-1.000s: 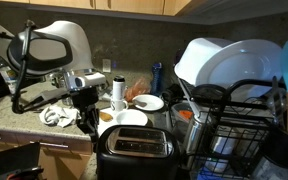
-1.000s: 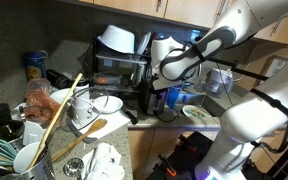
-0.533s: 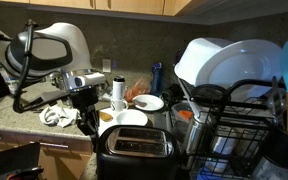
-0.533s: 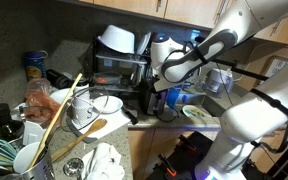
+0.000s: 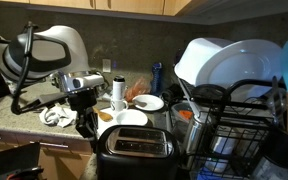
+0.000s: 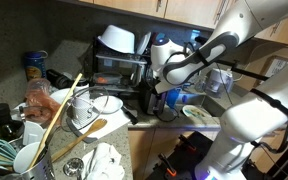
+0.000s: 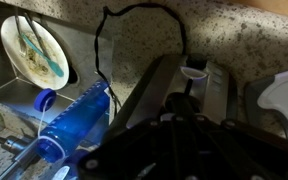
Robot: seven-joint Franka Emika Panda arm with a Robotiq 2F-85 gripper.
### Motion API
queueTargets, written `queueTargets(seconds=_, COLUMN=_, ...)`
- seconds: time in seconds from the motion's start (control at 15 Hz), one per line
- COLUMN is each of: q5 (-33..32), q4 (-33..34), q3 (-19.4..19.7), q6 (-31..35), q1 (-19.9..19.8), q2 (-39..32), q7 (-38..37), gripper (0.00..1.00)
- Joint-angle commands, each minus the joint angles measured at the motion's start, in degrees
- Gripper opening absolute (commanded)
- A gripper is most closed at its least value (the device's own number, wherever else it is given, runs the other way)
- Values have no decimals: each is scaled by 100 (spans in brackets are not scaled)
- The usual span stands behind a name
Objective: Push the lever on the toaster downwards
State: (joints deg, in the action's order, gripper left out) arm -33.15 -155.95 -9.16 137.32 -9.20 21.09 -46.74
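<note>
The glossy black toaster (image 5: 134, 150) with its silvery slotted top stands at the counter's front edge; it also shows in an exterior view (image 6: 142, 98). My gripper (image 5: 85, 128) hangs pointing down just beside the toaster's end (image 6: 160, 108), close to it. It also shows in an exterior view. In the wrist view the gripper (image 7: 180, 117) shows as two blurred black fingers (image 7: 149, 92) that nearly meet, with nothing held between them. I cannot make out the lever itself.
A black wire dish rack (image 5: 234, 125) with white plates (image 5: 229, 60) stands beside the toaster. Plates (image 5: 146, 102) and cups sit behind on the counter. The wrist view shows a blue bottle (image 7: 79, 120), a dirty plate (image 7: 34, 50) and a black cord (image 7: 134, 20).
The arm has shifted very slightly; the gripper stays beside the toaster's end. Nothing else has moved.
</note>
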Motion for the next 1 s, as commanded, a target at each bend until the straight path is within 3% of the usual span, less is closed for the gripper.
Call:
queueTargets(seconds=0.0, q5=-202, q4=-168, q3=-27, q6=47, q1=-22, q2=159, q7=-222, gripper=1)
queueTargets(seconds=0.8, q5=-654, q4=-504, q3=-49, q6=453, q1=107, q2=154, q7=-592, gripper=1)
queueTargets(seconds=0.93, q5=-606, q4=-297, q3=-91, q6=427, q1=166, q2=-76, q7=-601, gripper=1)
